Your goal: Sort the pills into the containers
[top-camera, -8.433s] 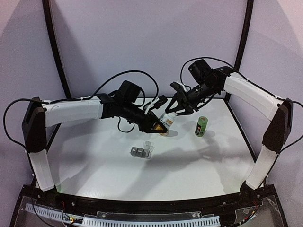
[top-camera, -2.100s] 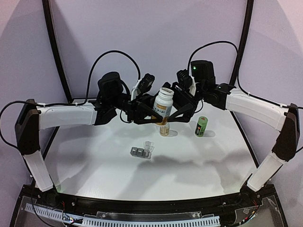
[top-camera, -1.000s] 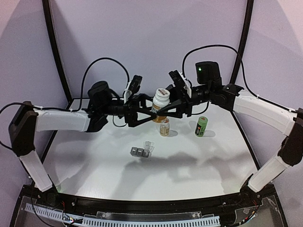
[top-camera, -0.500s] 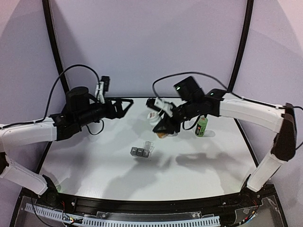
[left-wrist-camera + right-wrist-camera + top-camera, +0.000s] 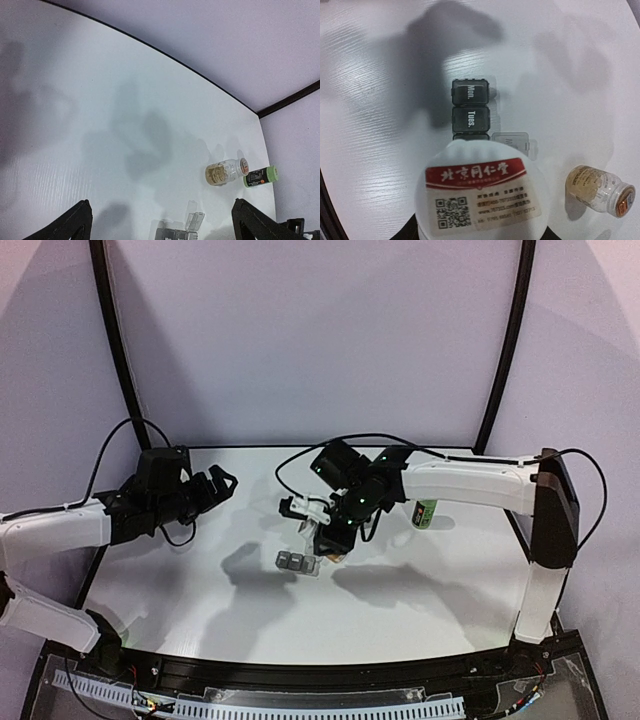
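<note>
- Clamping a white pill bottle [image 5: 480,195] in the right end effector [image 5: 325,530], over the pill containers [image 5: 470,107] in the middle of the desk [image 5: 200,590].
- Left end effector [image 5: 215,485] spread wide, off to the left.
- Mon. and Tues. lids [image 5: 470,92] shut, third open.

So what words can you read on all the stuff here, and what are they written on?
"Mon." – first lid of the grey pill box.
"Tues." – second lid.
"北京同仁堂" – red band on the white bottle.
QR code and small print on that label: too small to read.
Labels on the small brown bottle and the green bottle: too blurred to read.
</note>
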Motion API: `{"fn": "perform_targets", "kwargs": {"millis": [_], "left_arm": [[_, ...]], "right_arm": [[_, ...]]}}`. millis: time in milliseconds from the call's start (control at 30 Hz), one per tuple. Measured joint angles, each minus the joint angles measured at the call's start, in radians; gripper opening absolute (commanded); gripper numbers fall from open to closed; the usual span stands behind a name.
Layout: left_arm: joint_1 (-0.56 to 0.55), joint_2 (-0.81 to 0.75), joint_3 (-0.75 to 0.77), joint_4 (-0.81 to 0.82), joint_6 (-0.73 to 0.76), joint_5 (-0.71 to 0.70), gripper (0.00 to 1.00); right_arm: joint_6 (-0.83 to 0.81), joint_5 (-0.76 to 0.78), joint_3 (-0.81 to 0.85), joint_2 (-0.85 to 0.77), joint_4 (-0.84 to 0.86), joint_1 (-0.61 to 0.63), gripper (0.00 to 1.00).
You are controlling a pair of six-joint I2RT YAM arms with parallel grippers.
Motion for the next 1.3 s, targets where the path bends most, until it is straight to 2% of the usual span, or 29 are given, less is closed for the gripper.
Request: {"fn": "perform_targets", "kwargs": {"millis": [200, 333, 833, 1300], "left_arm": [[0.066, 0.008, -0.043, 0.037, -0.13, 0.147, 0.99], [0.084, 0.008, -0.043, 0.036, -0.155, 0.173, 0.99], [0.084, -0.019, -0.041, -0.091, -0.115, 0.062, 0.99], [0.084, -0.019, -0.017, -0.193, -0.05, -0.063, 0.99]], "right_arm": [[0.01, 0.015, 0.014, 0.025, -0.035, 0.01, 0.04], [0.01, 0.033, 0.068, 0.079, -0.081, 0.02, 0.03], [0.016, 0.112, 0.321, 0.291, -0.301, 0.051, 0.0], [0.02, 0.127, 0.453, 0.406, -0.441, 0.061, 0.0]]}}
